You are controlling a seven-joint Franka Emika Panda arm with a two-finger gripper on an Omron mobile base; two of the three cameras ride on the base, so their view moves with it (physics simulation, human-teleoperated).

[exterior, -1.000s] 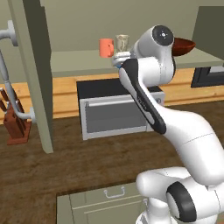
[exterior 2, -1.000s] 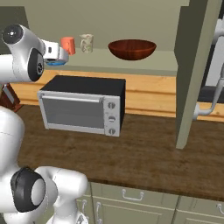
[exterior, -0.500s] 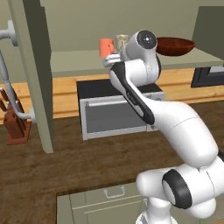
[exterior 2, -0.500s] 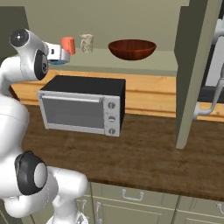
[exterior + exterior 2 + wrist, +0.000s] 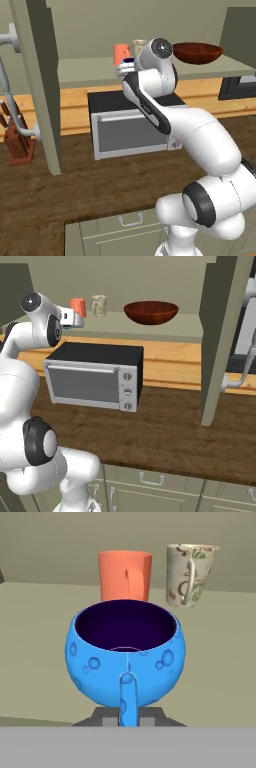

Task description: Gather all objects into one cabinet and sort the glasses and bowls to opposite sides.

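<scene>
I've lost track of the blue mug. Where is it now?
The blue mug is held in the shut pincer above the cabinet shelf, just in front of the orange-red cup, at the shelf's left end.

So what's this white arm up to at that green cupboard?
It's tidying dishes onto one shelf. The jaws are shut on a small blue mug by its handle, holding it over the left end of the cabinet shelf, just in front of the orange-red cup and the pale tumbler. The wide brown bowl sits further right, above the microwave.

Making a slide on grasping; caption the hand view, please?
Tool shut on the blue mug, facing the orange-red cup and pale tumbler on the shelf.
</scene>
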